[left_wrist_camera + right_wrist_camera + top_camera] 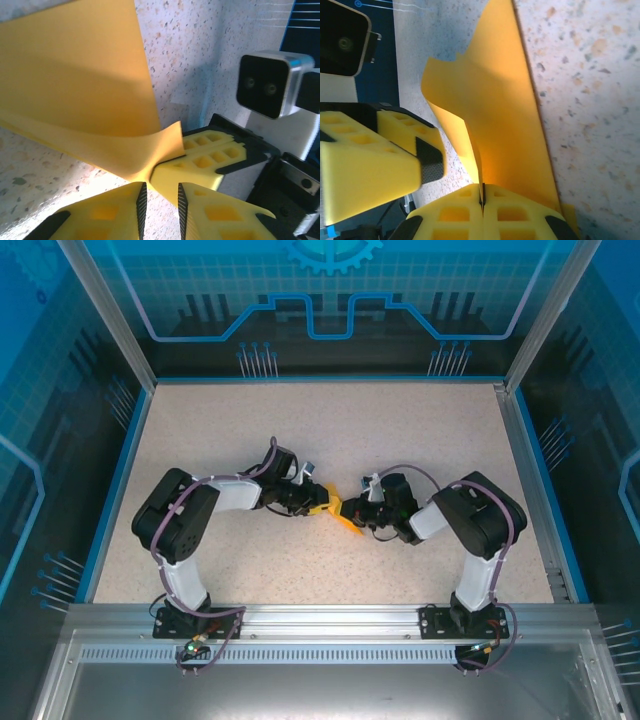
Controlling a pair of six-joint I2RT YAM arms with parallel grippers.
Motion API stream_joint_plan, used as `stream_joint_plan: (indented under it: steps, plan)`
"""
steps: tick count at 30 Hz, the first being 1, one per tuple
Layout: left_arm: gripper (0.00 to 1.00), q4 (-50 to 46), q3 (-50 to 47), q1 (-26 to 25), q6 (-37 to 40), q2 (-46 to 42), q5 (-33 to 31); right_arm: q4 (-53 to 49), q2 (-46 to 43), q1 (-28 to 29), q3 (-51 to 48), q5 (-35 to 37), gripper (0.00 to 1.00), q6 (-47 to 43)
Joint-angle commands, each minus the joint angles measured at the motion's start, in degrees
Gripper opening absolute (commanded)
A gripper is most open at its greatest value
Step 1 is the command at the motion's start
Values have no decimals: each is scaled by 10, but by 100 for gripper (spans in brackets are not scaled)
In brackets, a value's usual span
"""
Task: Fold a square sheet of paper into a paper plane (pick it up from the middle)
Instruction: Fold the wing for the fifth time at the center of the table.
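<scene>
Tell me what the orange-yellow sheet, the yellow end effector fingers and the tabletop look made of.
Thin orange-yellow sheet: paper, matte; it curls and creases where pinched. Yellow pocketed end effector fingers: likely moulded or printed plastic, matte, with open cells and black ridged pads. Speckled beige tabletop: hard stone-look laminate or composite; can't tell which.

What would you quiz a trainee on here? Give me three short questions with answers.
1. True or false: the right gripper is shut on the square sheet of paper.
2. On the table, the sheet is: A) wholly flat B) partly lifted C) crumpled into a ball.
3. Fill in: the left gripper has its jaws ____.
Key: 1 true; 2 B; 3 open.
</scene>
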Motion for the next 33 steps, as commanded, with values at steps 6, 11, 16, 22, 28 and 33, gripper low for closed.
stream_joint_plan:
  steps: [6, 11, 16, 22, 28, 33]
  plan:
    - [24, 18, 20, -4, 16, 28, -1, -9, 26, -15, 12, -12, 0, 21]
    - [23, 16, 24, -5, 18, 39, -6, -19, 30, -17, 13, -11, 0, 24]
    - [21, 6, 31, -4, 19, 49, -13, -23, 34, -17, 16, -13, 0, 25]
    - [20, -6, 37, -5, 24, 57, -19, -29, 42, -18, 19, -18, 0, 24]
    - [19, -30, 48, -5, 30, 67, -25, -41, 48, -19, 23, -20, 0, 21]
    - [18, -50, 57, -5, 33, 74, -31, -54, 50, -18, 26, -20, 0, 16]
